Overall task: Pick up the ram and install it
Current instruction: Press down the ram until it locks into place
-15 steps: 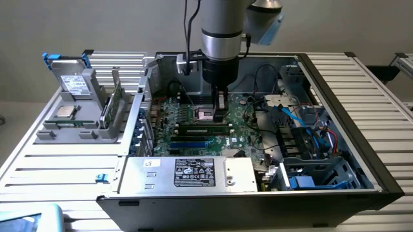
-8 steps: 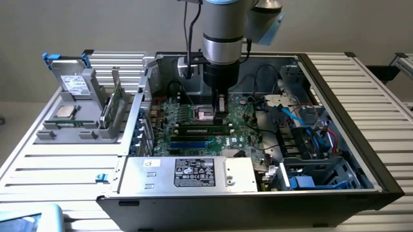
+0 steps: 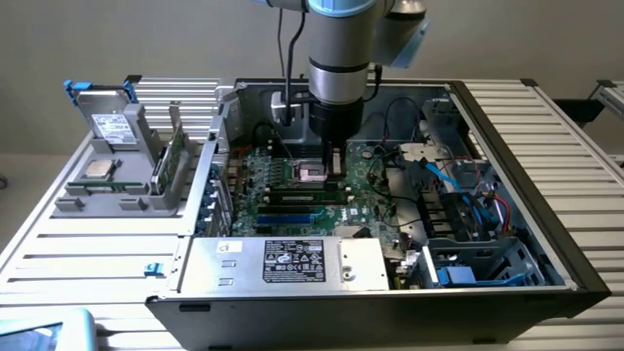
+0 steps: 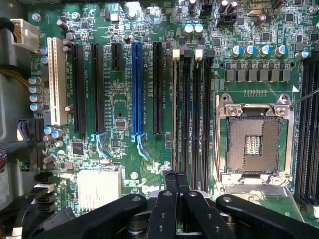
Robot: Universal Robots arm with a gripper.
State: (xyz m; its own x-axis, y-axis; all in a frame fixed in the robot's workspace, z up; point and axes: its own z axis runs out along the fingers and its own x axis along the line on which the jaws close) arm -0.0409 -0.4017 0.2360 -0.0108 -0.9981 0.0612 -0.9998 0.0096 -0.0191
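While the gripper (image 4: 177, 185), pinched shut and empty, hovers at one end of the ram (image 4: 175, 109) standing in its slot beside the processor socket (image 4: 253, 144), uneven seating looms. Off-centre pressure could leave the stick tilted, one end unlatched.

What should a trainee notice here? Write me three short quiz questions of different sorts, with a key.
1. True or false: the tool hangs over the motherboard with its fingers spread wide.
2. The processor socket is: A) bare, with its contacts showing; B) under a cooler; C) covered by a card.
3. Fill in: among the long black expansion slots stands one coloured slot; its colour is ___.

Key: 1 false, the fingers are shut together. 2 A. 3 blue.
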